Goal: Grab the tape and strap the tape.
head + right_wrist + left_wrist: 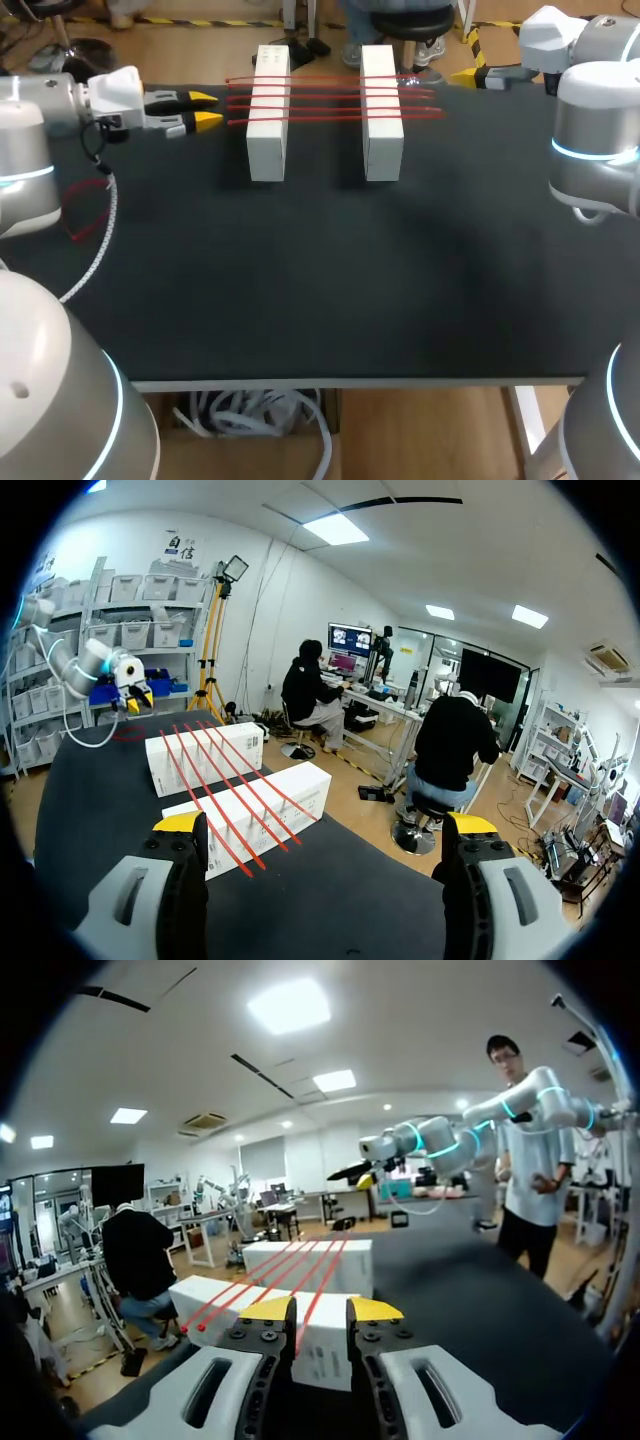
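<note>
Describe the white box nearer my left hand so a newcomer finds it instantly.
On the black table, look to the far edge, where red tape lines stretch across two white boxes. The left box is the one beside the left hand; the right box stands farther from it.

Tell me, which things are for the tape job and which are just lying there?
For the job: red tape strips, stretched over the left white box and right white box; left gripper, mostly shut, and right gripper, open.
Just lying about: red loop on the black table, near the left arm.
</note>
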Available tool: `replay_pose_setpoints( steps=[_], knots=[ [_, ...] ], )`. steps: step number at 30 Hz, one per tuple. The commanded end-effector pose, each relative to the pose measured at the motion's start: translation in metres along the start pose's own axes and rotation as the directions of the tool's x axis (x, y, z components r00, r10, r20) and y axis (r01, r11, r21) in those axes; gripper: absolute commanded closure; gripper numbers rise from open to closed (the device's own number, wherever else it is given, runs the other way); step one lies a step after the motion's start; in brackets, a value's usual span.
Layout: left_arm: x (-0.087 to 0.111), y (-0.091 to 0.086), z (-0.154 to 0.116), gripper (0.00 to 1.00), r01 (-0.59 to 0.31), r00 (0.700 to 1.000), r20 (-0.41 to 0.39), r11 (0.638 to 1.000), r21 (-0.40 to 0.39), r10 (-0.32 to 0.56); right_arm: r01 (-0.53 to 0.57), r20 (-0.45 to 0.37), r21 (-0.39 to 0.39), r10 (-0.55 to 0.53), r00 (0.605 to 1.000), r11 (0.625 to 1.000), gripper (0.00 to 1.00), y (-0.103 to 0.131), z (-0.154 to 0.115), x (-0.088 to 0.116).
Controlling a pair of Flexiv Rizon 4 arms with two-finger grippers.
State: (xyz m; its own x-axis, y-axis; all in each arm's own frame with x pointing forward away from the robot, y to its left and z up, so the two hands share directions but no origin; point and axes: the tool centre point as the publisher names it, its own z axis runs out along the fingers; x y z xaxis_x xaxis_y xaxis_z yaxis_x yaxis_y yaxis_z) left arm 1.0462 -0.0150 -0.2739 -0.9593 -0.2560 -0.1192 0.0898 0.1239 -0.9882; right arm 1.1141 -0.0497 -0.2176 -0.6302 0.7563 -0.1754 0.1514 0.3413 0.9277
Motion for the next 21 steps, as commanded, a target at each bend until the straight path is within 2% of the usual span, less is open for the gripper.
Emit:
replay_pose_setpoints(
  steps=[1,3,21],
  knots=[
    [-0.004,0.006,0.004,0.75,-0.001,1.0,-0.013,1.0,0.01,0.001,0.0,-0.001,0.001,0.0,1.0,1.0,0.0,0.0,0.0,0.0],
    [-0.004,0.008,0.005,0.71,0.002,1.0,-0.018,1.0,0.011,-0.002,0.0,-0.001,0.001,0.0,1.0,1.0,0.0,0.0,0.0,0.0],
    [-0.007,0.028,0.017,0.68,0.024,0.999,-0.042,0.999,0.021,-0.023,0.0,-0.001,0.001,0.0,1.0,1.0,0.0,0.0,0.0,0.0]
  ],
)
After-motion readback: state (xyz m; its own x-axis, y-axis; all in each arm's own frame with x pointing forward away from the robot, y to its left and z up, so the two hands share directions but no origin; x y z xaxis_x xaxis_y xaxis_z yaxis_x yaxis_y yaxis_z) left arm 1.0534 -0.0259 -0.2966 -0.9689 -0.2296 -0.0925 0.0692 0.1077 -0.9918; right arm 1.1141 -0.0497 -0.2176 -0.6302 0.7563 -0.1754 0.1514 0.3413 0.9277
